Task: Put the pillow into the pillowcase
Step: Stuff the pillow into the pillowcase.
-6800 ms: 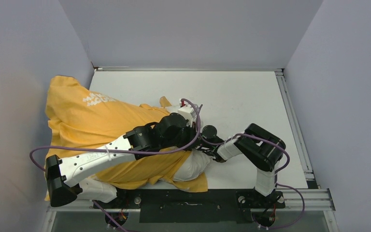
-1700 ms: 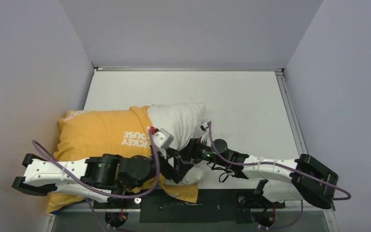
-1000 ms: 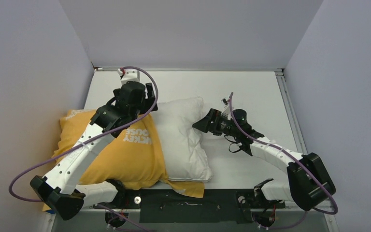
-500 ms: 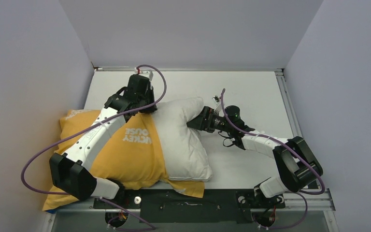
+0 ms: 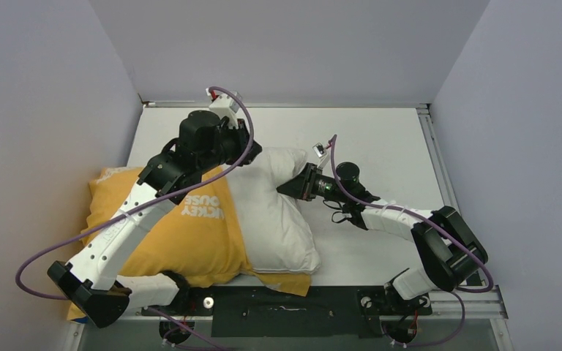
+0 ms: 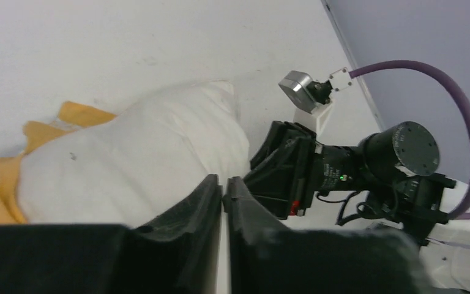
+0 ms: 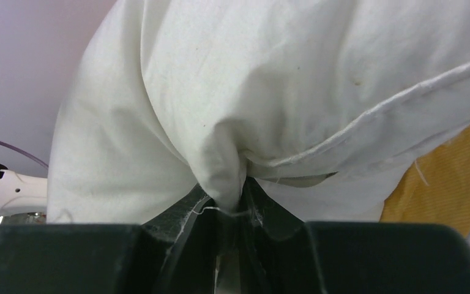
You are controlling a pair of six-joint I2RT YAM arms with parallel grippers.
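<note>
The off-white pillow (image 5: 271, 212) lies across the middle of the table. Its left part is inside the orange-yellow pillowcase (image 5: 168, 219), whose white lettering faces up; the right half sticks out. My right gripper (image 5: 291, 187) is at the pillow's right edge and, in the right wrist view, is shut (image 7: 223, 197) on a pinched fold of the pillow (image 7: 251, 92). My left gripper (image 5: 246, 151) hovers over the pillow's far corner by the case's opening. In the left wrist view its fingers (image 6: 223, 182) are close together with nothing between them, above the pillow (image 6: 134, 153).
Bare white table (image 5: 366, 139) stretches to the right and behind the pillow. Grey walls close in the left, back and right. A metal rail (image 5: 439, 175) runs along the right edge. A strip of pillowcase (image 5: 285, 281) hangs at the near edge by the arm bases.
My right gripper has closed on the pillow's right edge. My left gripper has opened a little and shifted slightly right over the pillow's far corner.
</note>
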